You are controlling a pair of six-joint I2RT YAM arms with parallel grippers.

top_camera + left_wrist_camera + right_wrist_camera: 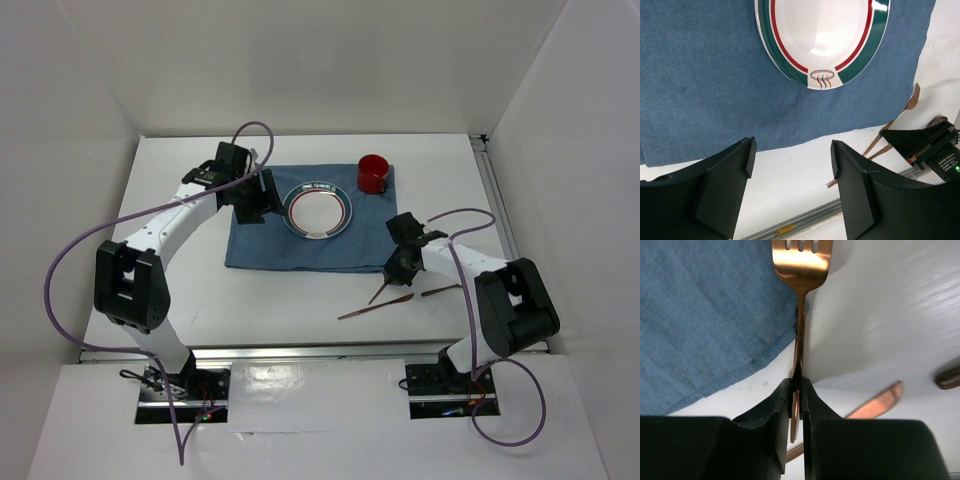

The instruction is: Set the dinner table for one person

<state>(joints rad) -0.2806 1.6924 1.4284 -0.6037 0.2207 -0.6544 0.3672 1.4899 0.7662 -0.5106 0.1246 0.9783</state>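
- My right gripper is pinching the copper fork by its handle.
- My left gripper hangs spread wide, with the plate at its 12 o'clock.

Your left gripper hangs wide open, arm stretched forward; your right gripper clamps a fork.

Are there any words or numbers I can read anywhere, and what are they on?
No words or numbers can be read.
Plate rim: a small sign, an oval with three wavy lines, no letters.
Label on the right arm: white print, too small to read.
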